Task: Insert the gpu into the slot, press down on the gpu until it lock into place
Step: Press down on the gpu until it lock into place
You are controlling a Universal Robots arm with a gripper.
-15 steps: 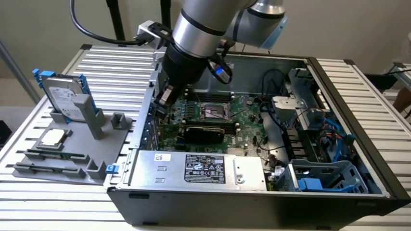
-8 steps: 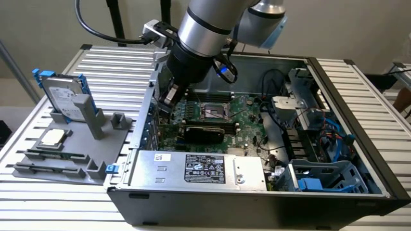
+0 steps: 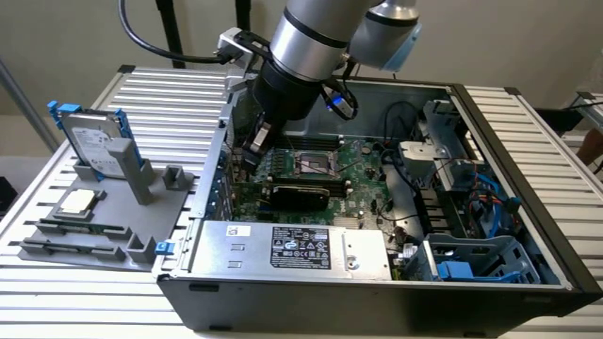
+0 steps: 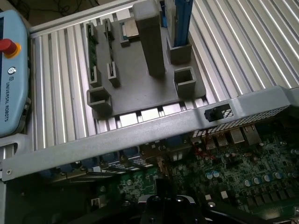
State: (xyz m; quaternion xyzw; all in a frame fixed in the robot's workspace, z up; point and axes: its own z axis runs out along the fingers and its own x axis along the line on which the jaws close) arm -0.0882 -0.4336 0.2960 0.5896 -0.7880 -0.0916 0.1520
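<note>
From the exterior view's left, we saw a grey fixture tray (image 3: 113, 233), then the gripper (image 3: 253, 152), fingers together and empty, just inside the case wall. Right of it the gpu (image 3: 299, 192) lay seated on the motherboard, hiding the slot.

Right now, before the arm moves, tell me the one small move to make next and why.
Probably ease a little to the exterior view's right, along the card. The gpu stands on the board, apparently set in place, and the gripper, shut and empty, hangs just above the card's end at the exterior view's left. That should bring it over the card's top edge; whether the card has locked cannot be told.
</note>
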